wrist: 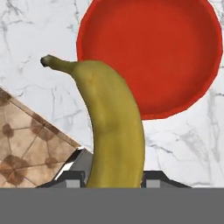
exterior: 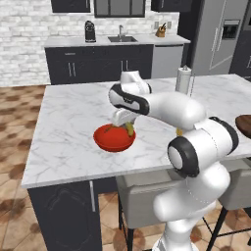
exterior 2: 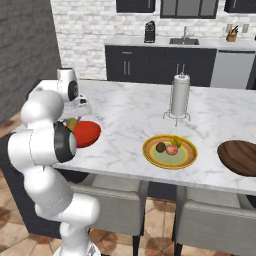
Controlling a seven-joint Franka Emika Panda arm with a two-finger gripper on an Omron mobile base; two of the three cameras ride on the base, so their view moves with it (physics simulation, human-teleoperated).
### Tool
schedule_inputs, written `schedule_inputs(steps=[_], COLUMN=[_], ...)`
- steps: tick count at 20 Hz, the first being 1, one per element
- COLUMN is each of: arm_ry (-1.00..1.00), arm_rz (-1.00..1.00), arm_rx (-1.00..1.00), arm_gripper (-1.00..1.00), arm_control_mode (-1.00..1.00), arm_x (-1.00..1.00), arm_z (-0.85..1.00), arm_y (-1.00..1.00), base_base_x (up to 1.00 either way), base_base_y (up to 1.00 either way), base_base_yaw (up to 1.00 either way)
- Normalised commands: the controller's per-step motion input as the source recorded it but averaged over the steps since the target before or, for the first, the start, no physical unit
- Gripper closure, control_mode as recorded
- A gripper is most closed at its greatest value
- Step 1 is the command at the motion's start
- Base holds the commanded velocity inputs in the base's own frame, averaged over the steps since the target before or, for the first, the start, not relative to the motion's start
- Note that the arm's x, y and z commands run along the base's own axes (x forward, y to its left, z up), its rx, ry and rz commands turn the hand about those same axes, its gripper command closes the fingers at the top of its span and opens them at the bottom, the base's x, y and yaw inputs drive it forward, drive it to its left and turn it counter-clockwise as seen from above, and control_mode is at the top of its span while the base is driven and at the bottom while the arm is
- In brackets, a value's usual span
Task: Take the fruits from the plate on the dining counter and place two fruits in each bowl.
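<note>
1. The gripper (wrist: 114,181) has its jaws pinching the banana (wrist: 114,131), which juts straight out along the hand's own line, stem end farthest from the jaws.
2. The red bowl (wrist: 151,52) lies below and just ahead of the banana's stem; in the left base view the gripper (exterior: 123,122) hangs over the bowl's (exterior: 114,138) far rim.
3. The release likely needs the hand shifted a little farther over the bowl's middle.
4. The remaining fruits sit on the plate (exterior 2: 170,161), close together; the wooden bowl (exterior 2: 240,157) lies beyond it.
</note>
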Motion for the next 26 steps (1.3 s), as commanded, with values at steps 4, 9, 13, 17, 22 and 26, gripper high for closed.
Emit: schedule_inputs(steps=[4, 9, 13, 17, 22, 26], arm_ry=[0.02, 0.00, 0.03, -0.03, -0.01, 0.00], arm_rz=[-0.07, -0.23, -0.17, 0.00, 0.00, 0.00], arm_rx=[0.07, 0.01, -0.02, 0.00, 0.00, 0.00], arm_gripper=[1.00, 1.00, 1.00, 1.00, 1.00, 1.00], arm_control_mode=[-1.00, -1.00, -1.00, -1.00, -1.00, -1.00], arm_x=[0.43, 0.66, 0.63, 0.12, -0.05, 0.00], arm_z=[-0.83, -0.22, 0.00, -0.02, -0.23, -0.44], arm_y=[0.03, 0.25, 0.46, 0.02, -0.04, -0.13], base_base_x=[0.00, 0.00, 0.00, 0.00, 0.00, 0.00], base_base_y=[0.00, 0.00, 0.00, 0.00, 0.00, 0.00], base_base_yaw=[0.00, 0.00, 0.00, 0.00, 0.00, 0.00])
